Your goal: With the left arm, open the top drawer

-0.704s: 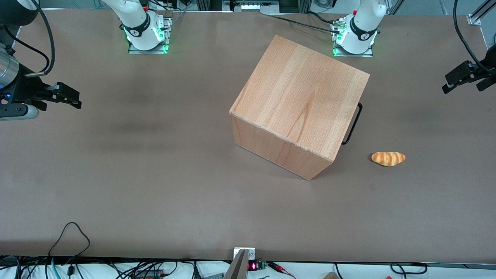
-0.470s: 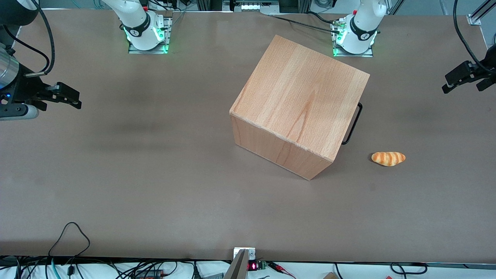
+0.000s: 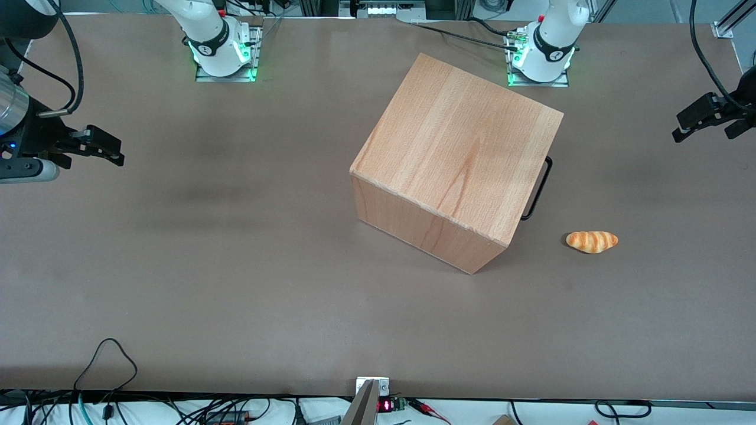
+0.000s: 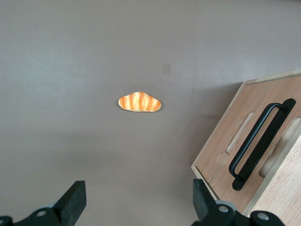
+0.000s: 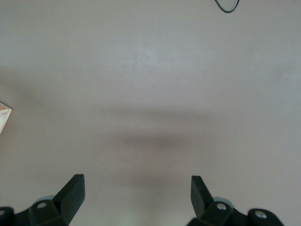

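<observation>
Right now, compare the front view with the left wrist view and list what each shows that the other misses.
Only the front view shows the wooden cabinet's top whole, both arm bases, and the left arm's gripper hanging clear of the cabinet, toward the working arm's end of the table.

Only the left wrist view shows the top drawer's front panel with its recesses, the full black handle, and the open fingers.

Both show the croissant lying on the brown table apart from the cabinet, and the drawer shut.
</observation>
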`<state>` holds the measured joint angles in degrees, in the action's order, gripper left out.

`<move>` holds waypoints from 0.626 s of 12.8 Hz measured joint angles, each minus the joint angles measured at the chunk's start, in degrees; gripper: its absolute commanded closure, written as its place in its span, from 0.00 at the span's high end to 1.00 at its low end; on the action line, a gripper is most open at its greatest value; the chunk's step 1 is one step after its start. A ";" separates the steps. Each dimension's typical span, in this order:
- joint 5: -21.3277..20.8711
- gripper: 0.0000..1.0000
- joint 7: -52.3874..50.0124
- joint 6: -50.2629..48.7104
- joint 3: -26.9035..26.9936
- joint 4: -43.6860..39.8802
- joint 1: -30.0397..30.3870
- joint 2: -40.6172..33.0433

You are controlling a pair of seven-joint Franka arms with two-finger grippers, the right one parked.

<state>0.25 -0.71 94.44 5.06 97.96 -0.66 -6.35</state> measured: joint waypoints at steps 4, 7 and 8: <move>1.14 1.00 0.00 0.20 -0.26 0.93 -0.33 1.68; 2.82 1.00 0.00 3.56 -0.63 1.93 -0.85 4.28; 3.35 1.00 0.00 4.65 -1.01 2.64 -1.09 5.04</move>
<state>3.61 -0.71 99.09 4.05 100.60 -1.76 -1.31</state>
